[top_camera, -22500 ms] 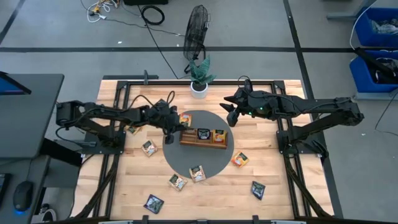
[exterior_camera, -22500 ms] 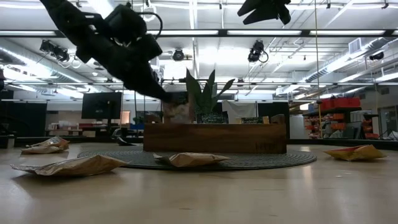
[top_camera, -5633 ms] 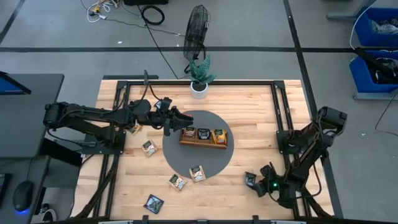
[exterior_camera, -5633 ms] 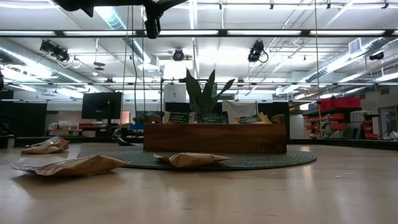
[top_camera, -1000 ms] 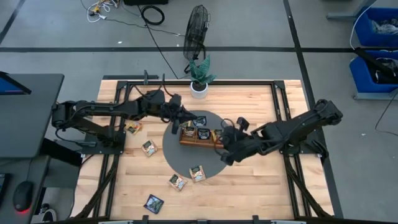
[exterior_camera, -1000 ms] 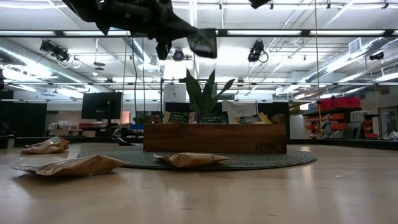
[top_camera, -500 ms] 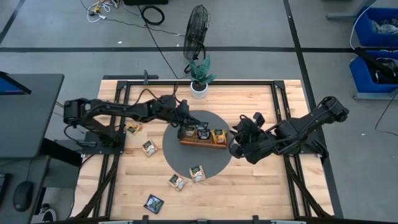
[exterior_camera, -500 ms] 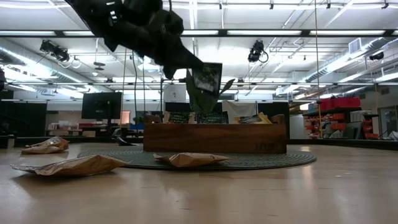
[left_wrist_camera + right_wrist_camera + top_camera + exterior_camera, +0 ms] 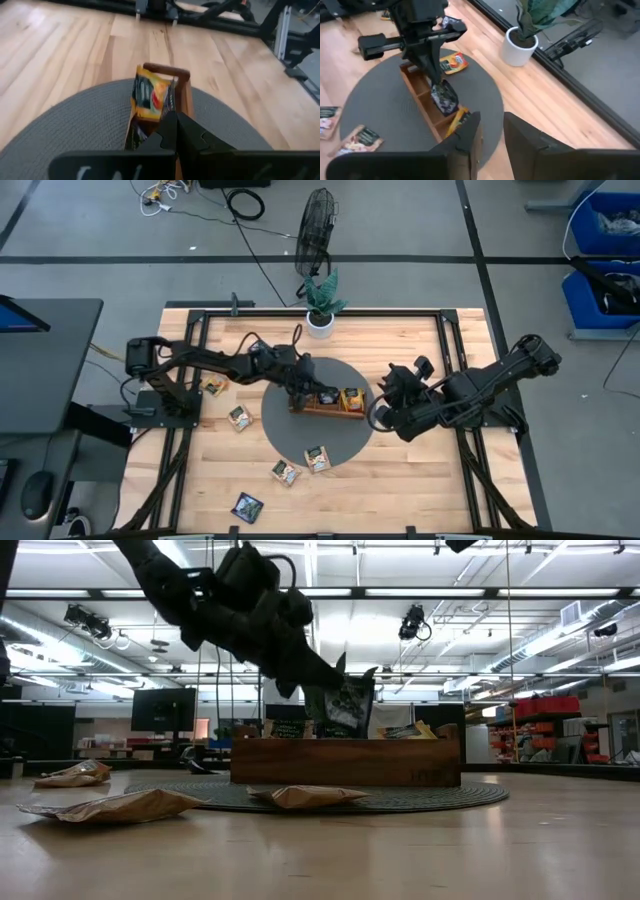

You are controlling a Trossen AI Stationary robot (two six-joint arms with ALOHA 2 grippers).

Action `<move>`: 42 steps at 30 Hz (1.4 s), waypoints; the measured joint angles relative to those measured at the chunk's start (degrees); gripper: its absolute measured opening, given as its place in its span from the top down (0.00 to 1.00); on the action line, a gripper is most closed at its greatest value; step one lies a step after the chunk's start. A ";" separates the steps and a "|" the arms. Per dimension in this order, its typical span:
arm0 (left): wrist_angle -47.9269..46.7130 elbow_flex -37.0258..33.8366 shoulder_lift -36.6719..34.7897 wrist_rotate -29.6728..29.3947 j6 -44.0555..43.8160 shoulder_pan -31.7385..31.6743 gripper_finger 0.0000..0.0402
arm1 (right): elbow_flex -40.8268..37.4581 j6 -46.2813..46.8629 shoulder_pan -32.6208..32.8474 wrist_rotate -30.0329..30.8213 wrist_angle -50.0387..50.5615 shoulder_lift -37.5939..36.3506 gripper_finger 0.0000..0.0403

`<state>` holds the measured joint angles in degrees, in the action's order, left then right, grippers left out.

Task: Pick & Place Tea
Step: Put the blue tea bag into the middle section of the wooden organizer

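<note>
Left end effector [image 9: 305, 385]: seen closed on a dark sachet [image 9: 346, 706], hung just above the tray [image 9: 327, 408], over its middle compartment.
Right end effector [image 9: 385, 402]: held just beside the tray's right end; fingers seen part open in its wrist view, nothing seen between them.
Tea location: sachets stood in the tray; one orange sachet [image 9: 453, 63] lay on the mat [image 9: 280, 430] beside it; others lay scattered on the surface [image 9: 400, 480].
Risk, judged: the sachet hung tilted; a corner could be caught on a divider and left propped or tipped out.
Risk, judged: arms were close; a clash was possible.
Materials: sachets flat, square, glossy, crinkled; tray brown wood, straight-walled; mat grey, round, woven; surface pale planks.
</note>
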<state>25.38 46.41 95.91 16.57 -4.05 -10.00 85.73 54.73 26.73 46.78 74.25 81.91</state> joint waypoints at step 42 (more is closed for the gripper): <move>-1.56 0.00 3.53 -9.96 0.20 3.72 0.91 | 0.00 -0.17 -0.55 2.29 2.57 0.04 0.78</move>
<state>23.82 46.41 99.44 6.61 -3.85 -6.28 85.73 54.56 26.17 49.07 76.82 81.95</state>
